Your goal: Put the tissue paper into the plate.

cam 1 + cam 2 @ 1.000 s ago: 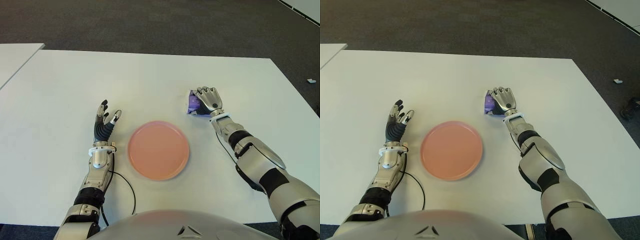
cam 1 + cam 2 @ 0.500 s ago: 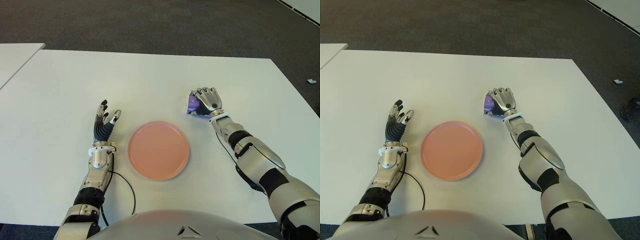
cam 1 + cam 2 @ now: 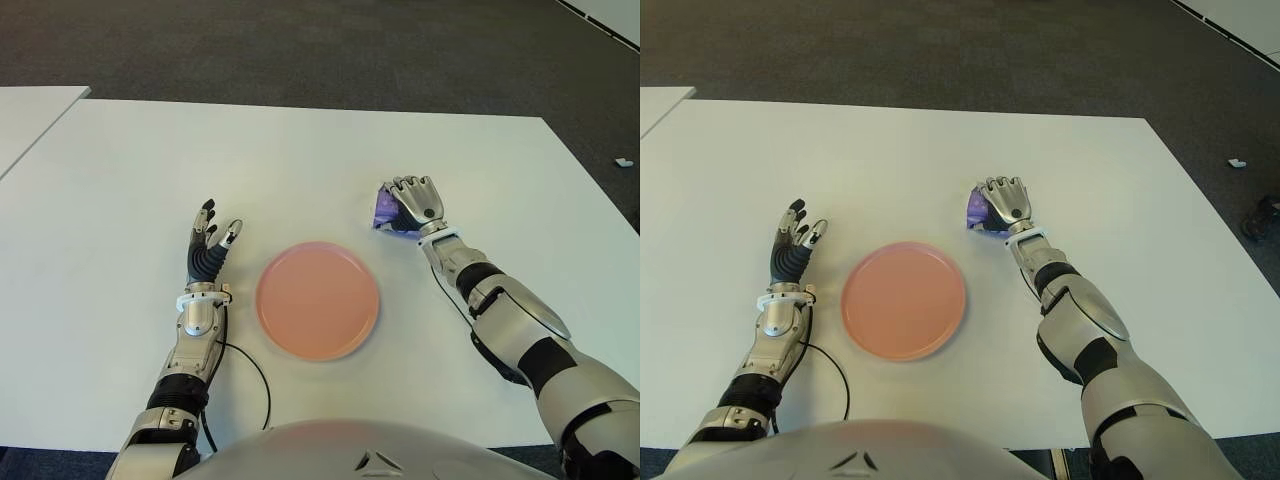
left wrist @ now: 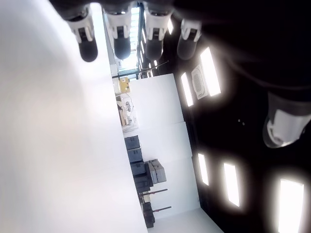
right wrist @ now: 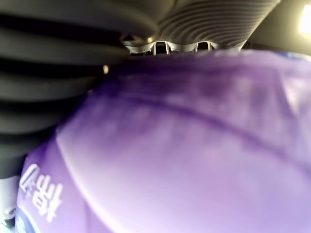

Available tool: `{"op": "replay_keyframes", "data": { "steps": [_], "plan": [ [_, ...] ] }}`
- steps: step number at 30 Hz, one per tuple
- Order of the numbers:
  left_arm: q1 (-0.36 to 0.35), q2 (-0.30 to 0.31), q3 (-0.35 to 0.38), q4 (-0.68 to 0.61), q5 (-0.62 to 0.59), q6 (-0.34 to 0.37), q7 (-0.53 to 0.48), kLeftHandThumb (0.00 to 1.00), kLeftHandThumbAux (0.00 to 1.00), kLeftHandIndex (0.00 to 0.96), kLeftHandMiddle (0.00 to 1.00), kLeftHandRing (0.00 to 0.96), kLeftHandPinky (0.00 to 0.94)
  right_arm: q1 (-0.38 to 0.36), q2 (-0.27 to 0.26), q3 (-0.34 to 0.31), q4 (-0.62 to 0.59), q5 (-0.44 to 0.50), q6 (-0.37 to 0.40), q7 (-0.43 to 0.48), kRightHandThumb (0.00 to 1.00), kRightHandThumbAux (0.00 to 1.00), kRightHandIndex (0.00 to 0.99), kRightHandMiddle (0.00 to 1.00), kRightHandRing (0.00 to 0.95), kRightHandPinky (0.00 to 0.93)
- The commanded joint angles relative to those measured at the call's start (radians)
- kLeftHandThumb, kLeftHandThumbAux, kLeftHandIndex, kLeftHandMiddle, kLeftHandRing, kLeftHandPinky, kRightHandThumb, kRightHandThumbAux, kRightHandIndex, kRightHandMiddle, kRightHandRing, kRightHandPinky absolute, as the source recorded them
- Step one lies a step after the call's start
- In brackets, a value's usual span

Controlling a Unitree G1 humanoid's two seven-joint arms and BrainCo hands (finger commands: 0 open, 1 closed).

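A purple tissue pack (image 3: 385, 209) lies on the white table, to the right of and beyond the pink plate (image 3: 317, 299). My right hand (image 3: 415, 200) sits over the pack with its fingers curled around it; most of the pack is hidden under the palm. In the right wrist view the purple wrapper (image 5: 194, 145) fills the picture, pressed against the hand. My left hand (image 3: 210, 248) shows left of the plate, fingers spread and holding nothing.
The white table (image 3: 300, 160) stretches wide beyond both hands. A second white table's corner (image 3: 30, 110) shows at the far left. Dark carpet lies behind. A black cable (image 3: 255, 375) curls beside my left forearm.
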Motion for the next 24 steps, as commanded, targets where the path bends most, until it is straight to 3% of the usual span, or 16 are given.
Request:
{"op": "replay_keyframes", "data": {
  "steps": [1,8,15,24],
  "plan": [
    [0.051,0.001,0.004,0.069,0.002,0.034,-0.018,0.036,0.445,0.000,0.000,0.000,0.000,0.152,0.055,0.024,0.043,-0.031,-0.067,0.063,0.747,0.708,0.440,0.872,0.871,0.881],
    [0.049,-0.001,0.006,0.065,0.001,0.044,-0.019,0.034,0.422,0.000,0.000,0.000,0.000,0.094,0.032,-0.029,0.022,0.003,-0.116,0.014,0.747,0.708,0.439,0.872,0.867,0.867],
    [0.046,-0.003,0.004,0.067,0.005,0.045,-0.017,0.033,0.406,0.000,0.000,0.000,0.000,0.081,0.032,-0.077,0.020,0.025,-0.135,0.005,0.748,0.708,0.440,0.875,0.864,0.846],
    [0.047,-0.005,0.003,0.065,0.003,0.036,-0.021,0.037,0.414,0.000,0.000,0.000,0.000,-0.017,0.004,-0.196,-0.051,0.103,-0.232,0.001,0.748,0.709,0.439,0.862,0.848,0.803]
  ]
}}
